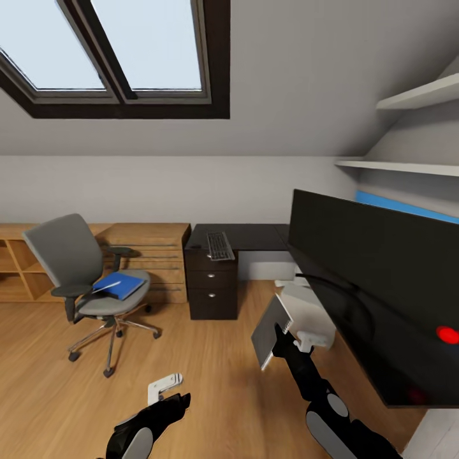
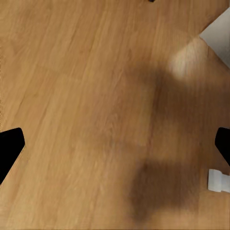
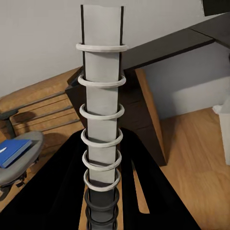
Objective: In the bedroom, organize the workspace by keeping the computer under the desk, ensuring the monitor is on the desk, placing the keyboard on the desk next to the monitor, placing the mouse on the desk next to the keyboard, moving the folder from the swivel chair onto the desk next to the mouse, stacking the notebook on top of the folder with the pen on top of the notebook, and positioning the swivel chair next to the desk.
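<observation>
Notebook (image 1: 271,331) | pinched upright in right end effector (image 1: 285,338), just in front of the counter (image 1: 255,237) | thin, light, a bit floppy, so grab by the ringed spine | left end effector (image 1: 167,387) hangs spread over floor | folder (image 1: 119,285) on swivel chair (image 1: 83,274), left of counter

A bright blue folder (image 1: 121,285) was seen on the grey seat of the swivel chair (image 1: 70,258), whose armrests were black and base chrome. Beside the chair, the black desk (image 1: 245,237) carried a black-keyed, silver-framed keyboard (image 1: 219,246) and a black monitor (image 1: 376,255). A grey notebook (image 3: 101,103) with white spiral rings was seen against black fingers.
</observation>
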You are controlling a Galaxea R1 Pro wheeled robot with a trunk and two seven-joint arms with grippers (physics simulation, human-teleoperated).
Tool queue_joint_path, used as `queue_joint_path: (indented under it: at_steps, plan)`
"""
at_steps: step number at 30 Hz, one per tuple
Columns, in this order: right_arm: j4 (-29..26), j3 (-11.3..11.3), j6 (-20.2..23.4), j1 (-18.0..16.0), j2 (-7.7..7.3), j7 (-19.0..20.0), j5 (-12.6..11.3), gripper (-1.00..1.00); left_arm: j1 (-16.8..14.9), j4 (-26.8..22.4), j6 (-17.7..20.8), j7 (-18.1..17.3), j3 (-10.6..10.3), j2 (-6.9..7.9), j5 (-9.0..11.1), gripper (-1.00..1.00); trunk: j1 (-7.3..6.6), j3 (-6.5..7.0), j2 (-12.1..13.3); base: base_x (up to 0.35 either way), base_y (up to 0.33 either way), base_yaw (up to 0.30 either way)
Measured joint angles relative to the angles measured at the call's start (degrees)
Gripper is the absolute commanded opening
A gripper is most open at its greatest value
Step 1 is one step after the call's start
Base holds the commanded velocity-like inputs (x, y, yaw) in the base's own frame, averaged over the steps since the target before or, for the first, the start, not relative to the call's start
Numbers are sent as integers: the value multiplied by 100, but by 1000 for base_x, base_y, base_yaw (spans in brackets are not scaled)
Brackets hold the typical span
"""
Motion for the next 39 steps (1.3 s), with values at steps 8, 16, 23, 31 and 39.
queue_joint_path:
  at_steps: [8, 16, 23, 31, 39]
  plan:
    - [3, 0, 0, 0, 0, -3, -1, -100, 0, 0, 0, 0, 0, 0, 0, 100, 0, 65, 0, 275, 233, 0]
    - [8, 0, -6, -2, 0, -9, -2, -100, 0, 4, -1, 3, 0, 0, 0, 100, 0, 87, 0, 273, 162, 0]
    - [8, 0, -9, 0, -6, -10, -3, -100, 0, 5, -2, 7, -12, 0, 1, 100, 0, 90, 0, 289, 23, 0]
    - [11, 0, -9, 0, -8, -10, -3, -100, 0, 8, -2, 5, -40, 1, 1, 100, 0, 90, 0, 314, 2, 0]
    - [14, 0, -16, 0, -9, -10, -3, -100, 0, 7, -2, 5, -44, 1, 1, 100, 0, 90, 0, 321, 0, 0]
